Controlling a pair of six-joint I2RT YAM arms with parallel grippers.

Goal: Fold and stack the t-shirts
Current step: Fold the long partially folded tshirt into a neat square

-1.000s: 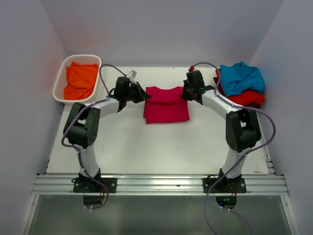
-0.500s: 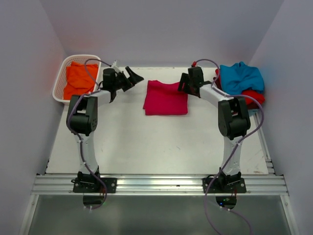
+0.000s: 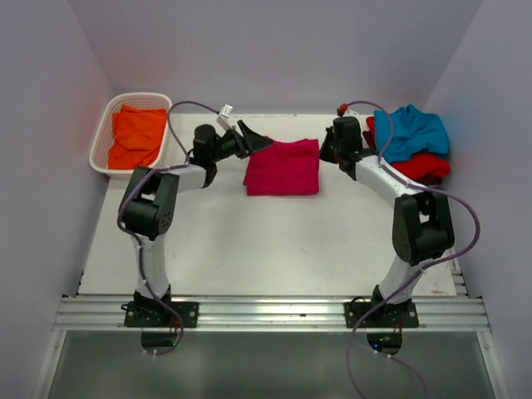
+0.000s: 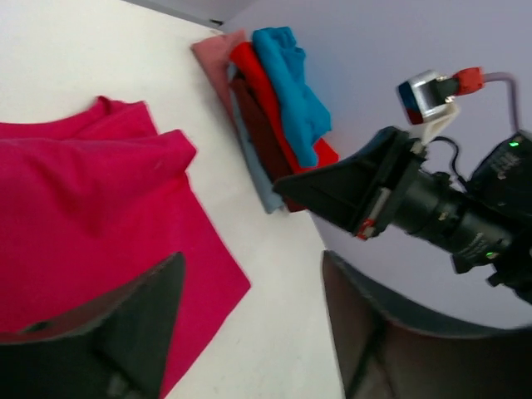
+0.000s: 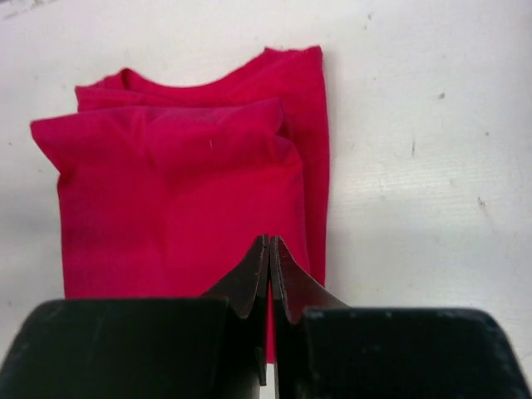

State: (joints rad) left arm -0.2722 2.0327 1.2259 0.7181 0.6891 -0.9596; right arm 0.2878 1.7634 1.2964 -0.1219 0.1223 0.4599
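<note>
A white table (image 3: 249, 241) is bearing a folded crimson-pink t-shirt (image 3: 283, 168) at its far middle. A teal and red pile of t-shirts (image 3: 411, 137) is lying far right. The left gripper (image 4: 249, 287) is hovering spread wide by the shirt's left edge. The right gripper (image 5: 268, 248) is pressing its fingers together over the right edge.

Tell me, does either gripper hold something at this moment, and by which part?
Nothing is held. The left gripper is open near the pink shirt. The right gripper is shut over its edge, and no cloth shows pinched in it.
</note>
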